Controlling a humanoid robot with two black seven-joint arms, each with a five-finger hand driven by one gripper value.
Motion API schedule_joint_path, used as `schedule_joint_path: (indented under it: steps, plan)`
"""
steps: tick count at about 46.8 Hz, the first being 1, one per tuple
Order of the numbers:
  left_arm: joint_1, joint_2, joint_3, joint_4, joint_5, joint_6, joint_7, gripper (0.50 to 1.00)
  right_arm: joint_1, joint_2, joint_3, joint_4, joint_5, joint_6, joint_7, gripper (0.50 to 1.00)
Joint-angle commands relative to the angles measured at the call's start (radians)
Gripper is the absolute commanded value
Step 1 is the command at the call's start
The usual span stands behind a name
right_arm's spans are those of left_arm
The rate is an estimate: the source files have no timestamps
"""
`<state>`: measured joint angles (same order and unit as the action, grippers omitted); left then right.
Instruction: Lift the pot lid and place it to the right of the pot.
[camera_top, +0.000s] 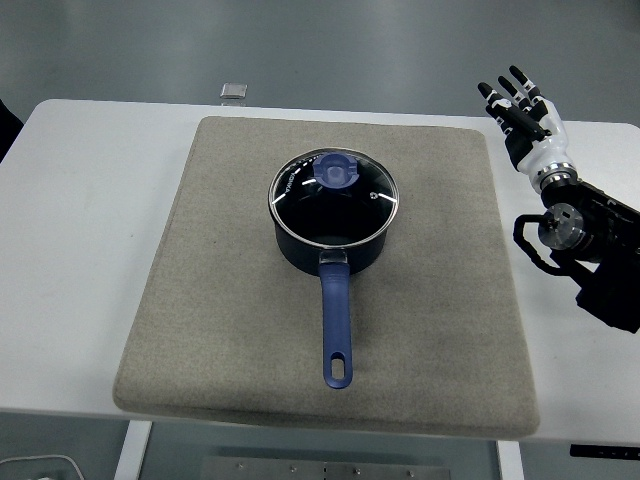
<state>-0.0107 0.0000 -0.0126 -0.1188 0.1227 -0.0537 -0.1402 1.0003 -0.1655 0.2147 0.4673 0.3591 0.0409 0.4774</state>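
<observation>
Head view: right robot hand (524, 120) released, upper right, far from lid (334, 190). Approach from above, pinch blue knob (336, 171), lift straight.

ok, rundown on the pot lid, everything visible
The pot lid is round, clear glass with a metal rim and a blue knob set toward its far side. White print runs along its left edge, too small to read. It sits closed and level on the dark blue pot, which stands on the grey mat. Nothing else touches it; the right hand is off to the right, fingers spread.
</observation>
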Motion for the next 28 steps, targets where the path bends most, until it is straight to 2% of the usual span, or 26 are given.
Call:
schedule_joint_path:
  steps: [1, 28]
  plan:
    - [0.000, 0.000, 0.000, -0.001, 0.000, 0.000, -0.001, 1.000, 0.003, -0.003, 0.000, 0.001, 0.000, 0.002, 0.013, 0.913]
    - [0.000, 0.000, 0.000, -0.001, 0.000, 0.000, 0.001, 1.000, 0.055, -0.046, 0.003, -0.003, 0.000, 0.002, 0.024, 0.913]
